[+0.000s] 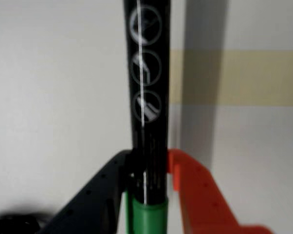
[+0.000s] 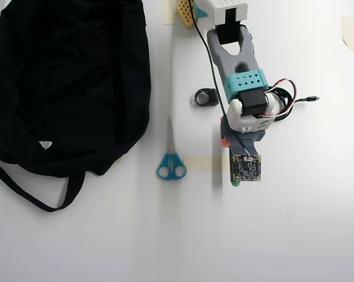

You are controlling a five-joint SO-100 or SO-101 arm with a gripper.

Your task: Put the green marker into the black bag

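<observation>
Jaws (image 1: 149, 170) are being shown in the wrist view pinching the green marker (image 1: 147, 97): a black finger (image 1: 95, 195) is pressing on the left of the barrel and an orange finger (image 1: 195, 195) on the right. The marker is being held upright in the picture, its black barrel with pale round prints running up from the jaws to the top edge and a green end showing below them. Behind the marker, the white bench (image 1: 49, 97) is being crossed by a yellowish tape strip (image 1: 234, 78).

In the overhead view, the arm (image 2: 243, 76) is being seen reaching down the picture, well to the right of the black bag (image 2: 71, 82). Only a small green tip of the marker (image 2: 233, 183) is showing, at the lower left of the wrist camera board (image 2: 247, 168). Right of the bag, blue-handled scissors (image 2: 171, 158) are lying between it and the arm; a small black ring-shaped object (image 2: 206, 97) is lying further right, near the arm. The bag's white tag (image 2: 45, 144) is showing near its lower edge.
</observation>
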